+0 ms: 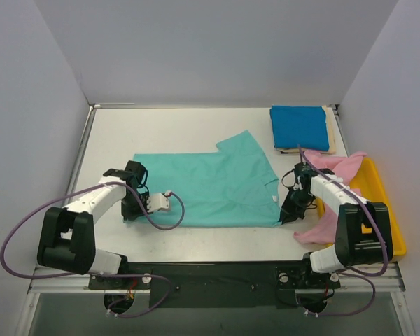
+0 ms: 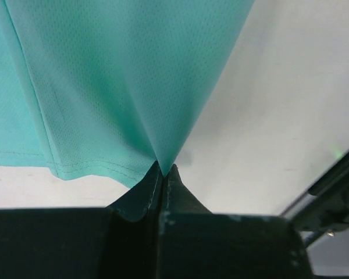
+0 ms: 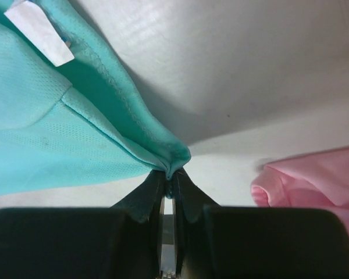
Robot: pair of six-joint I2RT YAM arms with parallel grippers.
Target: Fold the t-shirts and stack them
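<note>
Where the teal shirt [image 1: 210, 189] lies spread across the middle of the table [image 1: 161, 129], it forms a flat, roughly rectangular sheet with one sleeve [image 1: 241, 143] jutting toward the far right. Its cloth is a fine, pinholed mesh knit, and the hem [image 2: 93, 167] carries a double row of stitching.

The left claw [image 2: 163, 170] is closed to a sliver on the shirt's near-left corner, and the cloth fans out of the black fingertips in smooth folds. The right claw [image 3: 170, 173] is likewise pinched almost closed on a bunched edge at the near-right corner, by the neckline. A white tag [image 3: 38, 32] sits just inside the collar; no print on it can be read.

At the far right a blue shirt [image 1: 299, 127] sits folded into a neat rectangle on a cream shirt [image 1: 332, 136], of which only a thin strip shows along the right and near edges. A pink shirt [image 1: 336, 168] lies rumpled on the right, partly in the yellow plastic tray [image 1: 388, 210] and spilling over its left rim onto the table. The right arm crosses it and hides its middle.

From the right wrist only a soft pink fold shows at the right edge, apart from the teal cloth. From above, both claws' tips are too small and dark to make out, so only the wrist views show the grip. Each wrist view cuts the teal shirt off at the frame, showing just the corner it holds.
</note>
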